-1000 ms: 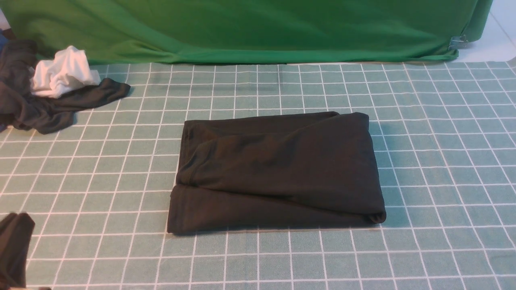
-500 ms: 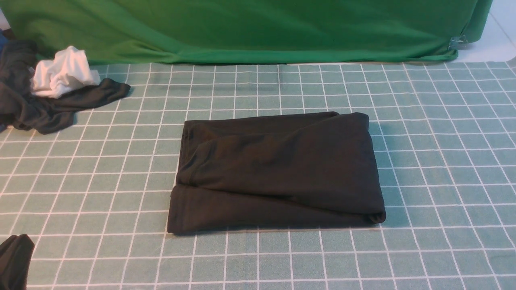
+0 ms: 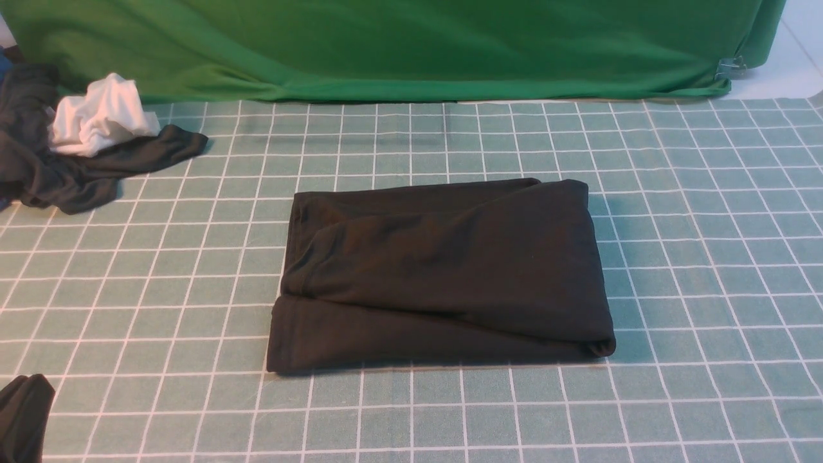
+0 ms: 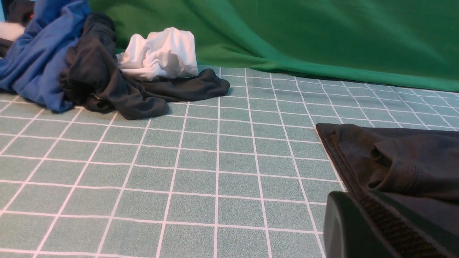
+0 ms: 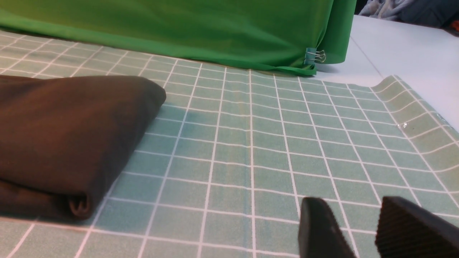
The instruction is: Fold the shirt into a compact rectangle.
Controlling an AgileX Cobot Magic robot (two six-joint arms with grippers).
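The shirt (image 3: 443, 273) lies folded (no print or label showing), left end effector (image 4: 362, 222) closed empty, right end effector (image 5: 362, 229) partly open, empty.

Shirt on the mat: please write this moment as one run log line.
shirt: folded rectangle, flat on mat | left pincer: shut, beside shirt | right pincer: open, empty | step: fold looks done

The folded shirt (image 3: 443, 276) is plain black, no print showing. The mat (image 3: 694, 257) beneath is muted teal with a white grid. A bright green backdrop cloth (image 3: 398, 45) hangs at 12 o'clock. At 10 o'clock lie a white cloth (image 3: 99, 116), a dark grey cloth (image 3: 77, 170) and a blue cloth (image 4: 32, 61).
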